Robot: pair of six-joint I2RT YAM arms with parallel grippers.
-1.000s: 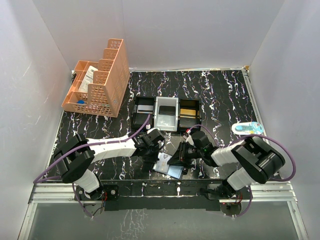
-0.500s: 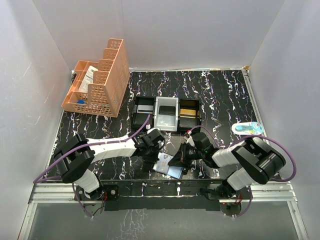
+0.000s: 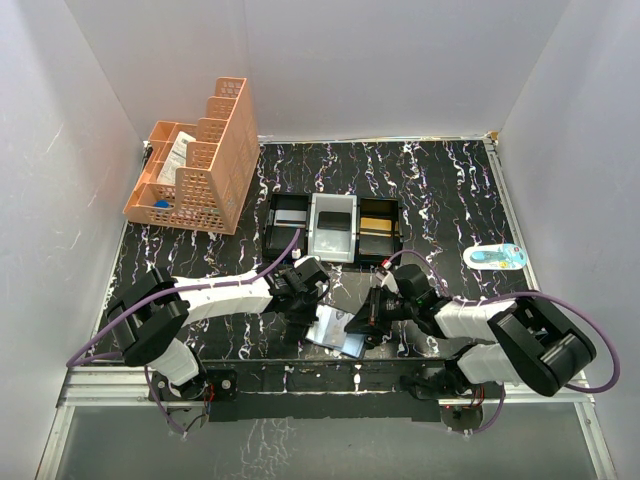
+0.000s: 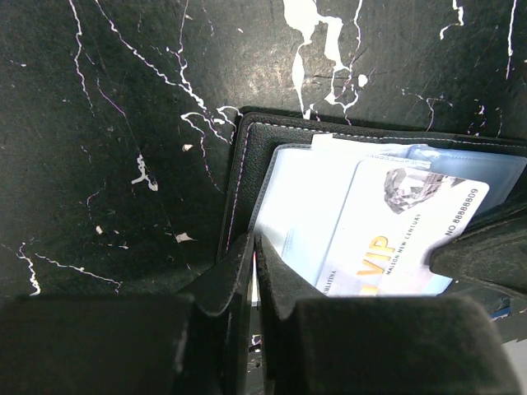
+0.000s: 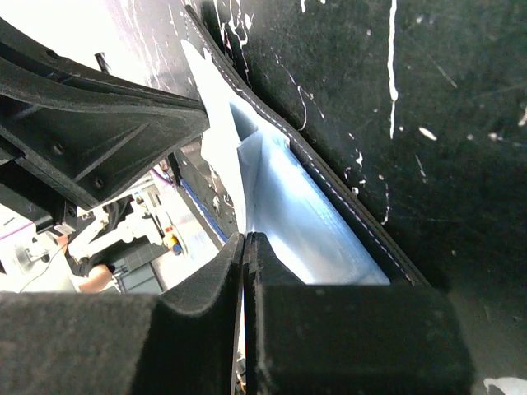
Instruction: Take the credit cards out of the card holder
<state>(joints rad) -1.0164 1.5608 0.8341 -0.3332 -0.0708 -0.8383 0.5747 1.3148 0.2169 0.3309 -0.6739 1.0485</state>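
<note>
The holder (image 3: 338, 340) lies open and flat at the front of the surface (image 3: 450, 190), between the 2 arms, its long axis running roughly left to right. The left gripper (image 4: 254, 251) is pinched shut on its left edge. 1 card (image 4: 403, 230) juts from the sleeve, its long axis across the holder's and its free edge toward the right arm. The right gripper (image 5: 245, 243) is fully closed, apparently on that edge, so the pull should run rightward.
</note>
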